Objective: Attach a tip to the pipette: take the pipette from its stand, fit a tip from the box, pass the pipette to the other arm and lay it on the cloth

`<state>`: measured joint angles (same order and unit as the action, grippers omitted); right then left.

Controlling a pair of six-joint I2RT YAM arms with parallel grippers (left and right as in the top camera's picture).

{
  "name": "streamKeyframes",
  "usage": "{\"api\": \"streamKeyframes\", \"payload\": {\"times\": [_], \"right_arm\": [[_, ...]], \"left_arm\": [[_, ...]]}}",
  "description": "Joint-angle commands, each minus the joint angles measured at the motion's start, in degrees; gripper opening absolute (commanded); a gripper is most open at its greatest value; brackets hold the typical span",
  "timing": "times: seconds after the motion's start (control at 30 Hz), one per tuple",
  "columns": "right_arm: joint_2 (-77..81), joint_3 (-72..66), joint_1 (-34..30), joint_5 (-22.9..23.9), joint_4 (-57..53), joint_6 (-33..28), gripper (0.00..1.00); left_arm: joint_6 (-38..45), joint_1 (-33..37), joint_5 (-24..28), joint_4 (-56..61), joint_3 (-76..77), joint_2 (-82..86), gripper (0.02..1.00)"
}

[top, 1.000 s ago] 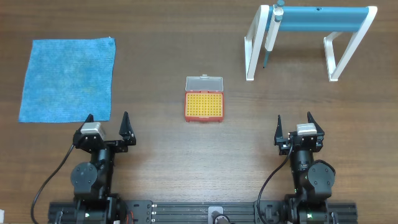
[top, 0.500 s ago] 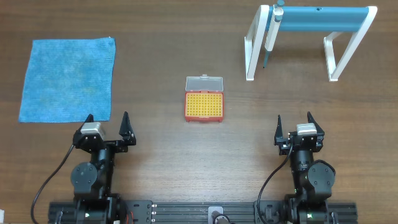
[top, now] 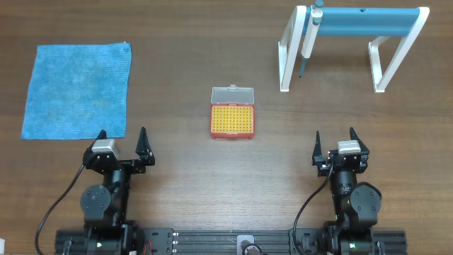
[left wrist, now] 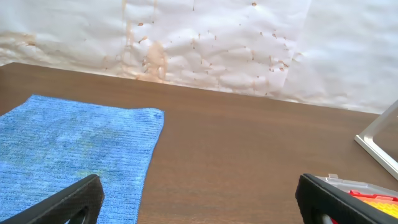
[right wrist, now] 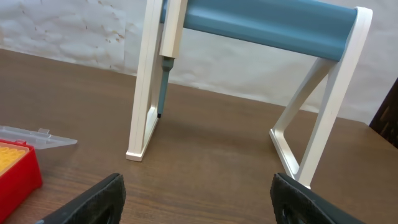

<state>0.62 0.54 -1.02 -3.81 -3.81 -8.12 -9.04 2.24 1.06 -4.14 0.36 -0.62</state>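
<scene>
The pipette (top: pixel 309 39) hangs upright at the left end of its white and blue stand (top: pixel 354 44) at the back right; in the right wrist view the pipette (right wrist: pixel 166 59) hangs against the stand's (right wrist: pixel 273 37) left leg. The red tip box (top: pixel 232 117) with yellow tips lies open at mid-table, lid folded back; its corner (right wrist: pixel 15 165) shows beside the right gripper and its edge (left wrist: pixel 364 193) beside the left. The blue cloth (top: pixel 76 91) lies flat at back left, also seen as cloth (left wrist: pixel 68 155). My left gripper (top: pixel 121 137) and right gripper (top: pixel 335 137) stand open near the front, holding nothing.
Bare brown tabletop (top: pixel 177 64) stretches between cloth, box and stand. A white papered wall (left wrist: pixel 249 43) rises behind the table's far edge. Both arm bases sit on a black rail (top: pixel 233 241) at the front edge.
</scene>
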Motion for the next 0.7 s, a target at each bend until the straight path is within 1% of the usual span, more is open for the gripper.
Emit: {"api": "streamKeyframes", "payload": {"times": [0.03, 0.33, 0.4, 0.53, 0.57, 0.6, 0.63, 0.7], "right_arm": [[-0.6, -0.3, 0.1, -0.7, 0.0, -0.6, 0.768], [-0.6, -0.3, 0.1, -0.7, 0.0, -0.6, 0.766], [-0.6, -0.3, 0.0, 1.0, 0.5, -0.6, 0.772], [-0.6, -0.3, 0.1, 1.2, 1.5, -0.5, 0.768], [-0.6, -0.3, 0.1, 1.2, 1.8, 0.7, 0.768], [-0.5, -0.3, 0.1, 0.9, 2.8, 3.7, 0.766], [-0.4, -0.3, 0.1, 0.5, 4.2, 5.4, 0.768], [1.0, -0.3, 0.1, -1.1, 7.6, 8.1, 0.768]], "left_arm": [[0.5, 0.0, -0.4, -0.5, 0.0, 0.4, 0.998], [0.5, 0.0, -0.4, -0.5, 0.0, 0.4, 0.998], [0.5, 0.0, -0.4, -0.5, 0.0, 0.4, 0.996], [0.5, 0.0, -0.4, -0.5, 0.0, 0.4, 0.996], [0.5, 0.0, -0.4, -0.5, 0.0, 0.4, 0.996], [0.5, 0.0, -0.4, -0.5, 0.0, 0.4, 0.998], [0.5, 0.0, -0.4, -0.5, 0.0, 0.4, 0.996], [0.5, 0.0, -0.4, -0.5, 0.0, 0.4, 0.998]]}}
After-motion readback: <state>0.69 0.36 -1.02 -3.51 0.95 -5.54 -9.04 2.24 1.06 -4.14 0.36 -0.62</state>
